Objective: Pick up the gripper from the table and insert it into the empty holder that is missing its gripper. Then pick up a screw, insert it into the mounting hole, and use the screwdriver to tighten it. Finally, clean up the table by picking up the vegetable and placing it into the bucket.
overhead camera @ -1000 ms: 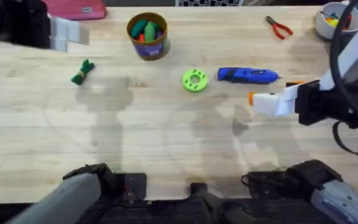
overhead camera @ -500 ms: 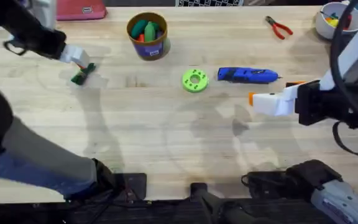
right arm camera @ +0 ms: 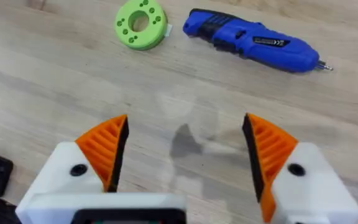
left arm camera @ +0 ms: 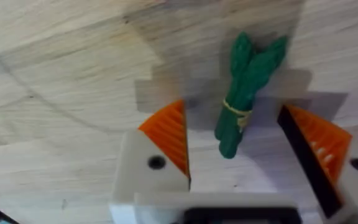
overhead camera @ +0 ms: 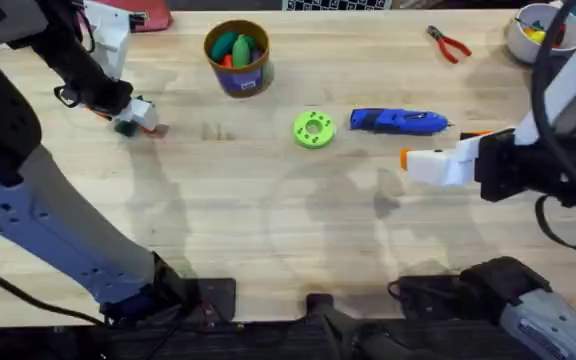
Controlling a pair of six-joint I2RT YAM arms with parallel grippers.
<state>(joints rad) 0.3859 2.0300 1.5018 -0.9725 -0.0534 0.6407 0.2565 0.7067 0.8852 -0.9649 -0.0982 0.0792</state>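
The dark-green vegetable (overhead camera: 125, 127) lies on the table at the far left. My left gripper (overhead camera: 136, 118) is down over it and open. In the left wrist view the vegetable's (left arm camera: 247, 81) banded lower end lies between the orange pads (left arm camera: 169, 134), apart from both. The bucket (overhead camera: 237, 55), with colored toys inside, stands at the back, right of the vegetable. The blue screwdriver (overhead camera: 398, 121) lies right of center. My right gripper (overhead camera: 418, 150) hovers just in front of the screwdriver (right arm camera: 253, 42), open (right arm camera: 185, 152) and holding nothing. The loose gripper piece and the screw are out of view.
A flat bright-green ring (overhead camera: 314, 129) lies left of the screwdriver. Red-handled pliers (overhead camera: 450, 44) and a white bowl (overhead camera: 538, 30) sit at the back right. A pink object (overhead camera: 128, 15) is at the back left edge.
My left arm has swung in from the far left corner and come down over the vegetable. The right arm has not moved.
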